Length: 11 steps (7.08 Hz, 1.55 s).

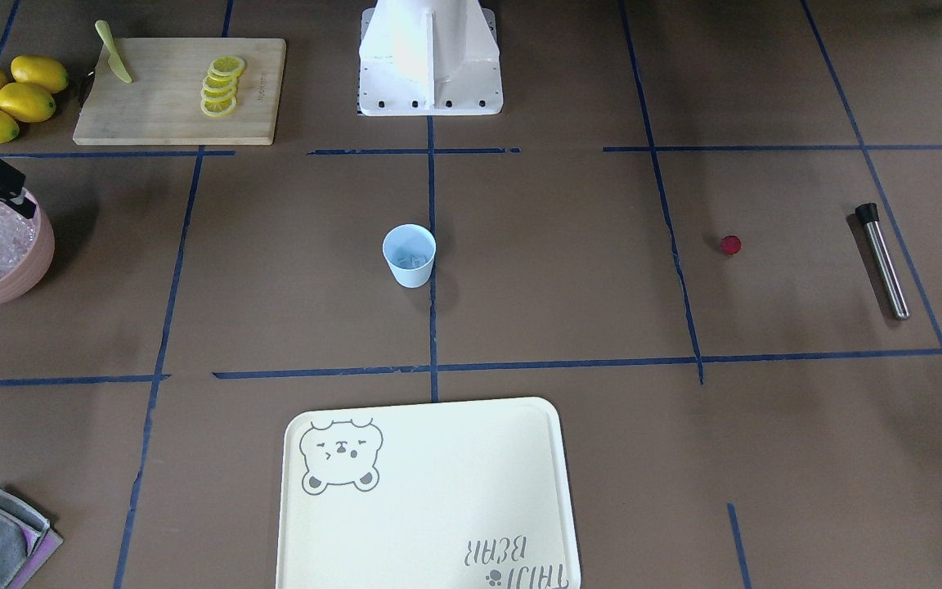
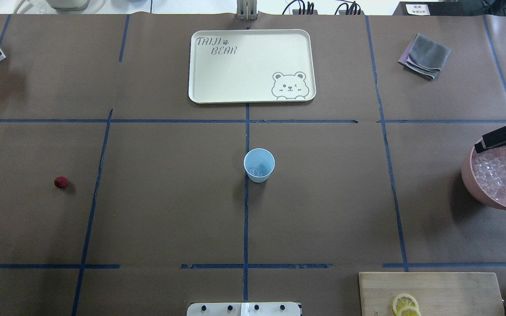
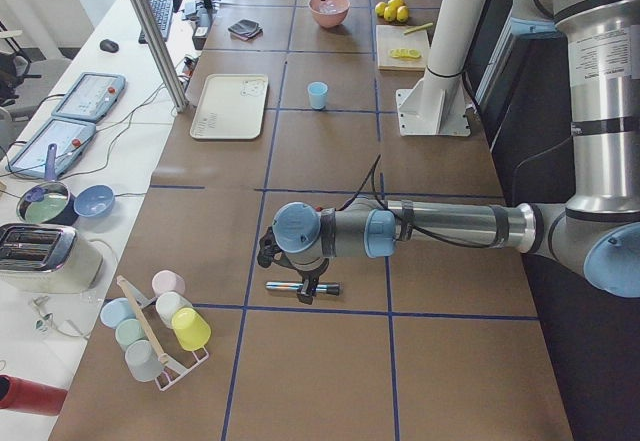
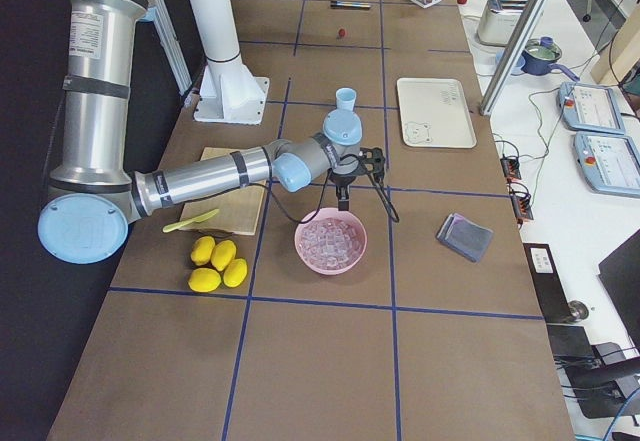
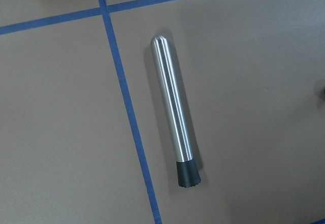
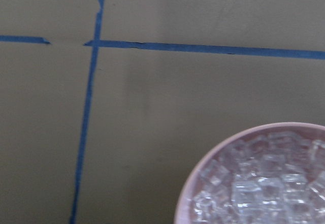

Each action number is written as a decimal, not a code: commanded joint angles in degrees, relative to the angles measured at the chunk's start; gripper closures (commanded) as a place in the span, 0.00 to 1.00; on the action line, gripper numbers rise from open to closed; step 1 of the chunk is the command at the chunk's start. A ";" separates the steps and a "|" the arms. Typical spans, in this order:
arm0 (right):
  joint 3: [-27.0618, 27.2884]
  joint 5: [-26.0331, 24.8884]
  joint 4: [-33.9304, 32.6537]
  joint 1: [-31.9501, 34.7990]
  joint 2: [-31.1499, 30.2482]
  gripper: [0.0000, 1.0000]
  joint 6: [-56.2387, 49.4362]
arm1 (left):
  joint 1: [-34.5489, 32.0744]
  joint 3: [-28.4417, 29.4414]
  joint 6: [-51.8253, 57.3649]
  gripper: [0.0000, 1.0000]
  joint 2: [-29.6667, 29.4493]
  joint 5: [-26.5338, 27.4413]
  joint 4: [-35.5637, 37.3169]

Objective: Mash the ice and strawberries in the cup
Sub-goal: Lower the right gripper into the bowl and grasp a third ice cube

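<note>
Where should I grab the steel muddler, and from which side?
Take the muddler mid-shaft from straight above, closing across its narrow width: it lies flat, and the steel shaft is straight and even, unlike the flared black end.

Printed in grey on the cream tray (image 2: 244, 74): "TAIJI BEAR", with a paw mark after the first word; upside down in the front-facing view. Small imprint on the cutting board (image 1: 160, 106), too faint to read.
</note>
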 commanded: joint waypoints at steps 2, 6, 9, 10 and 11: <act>-3.30 -2.51 0.47 0.99 -1.79 0.00 -11.11 | 0.00 -0.06 0.00 0.00 0.15 -0.35 0.00; -4.62 -6.55 0.47 -1.19 -2.23 0.00 -11.04 | 0.00 -0.06 0.00 0.00 0.24 -0.44 0.00; -7.17 -7.52 0.56 -3.58 -2.14 0.04 -10.86 | 0.00 -0.06 0.00 0.00 0.24 -0.36 0.00; -7.17 -7.52 0.55 -3.49 -2.57 0.07 -10.86 | 0.00 -0.06 0.00 0.00 0.24 -0.44 0.00; -7.17 -7.52 0.55 -3.58 -2.84 0.14 -10.86 | 0.00 -0.06 0.00 0.00 0.24 -0.44 0.00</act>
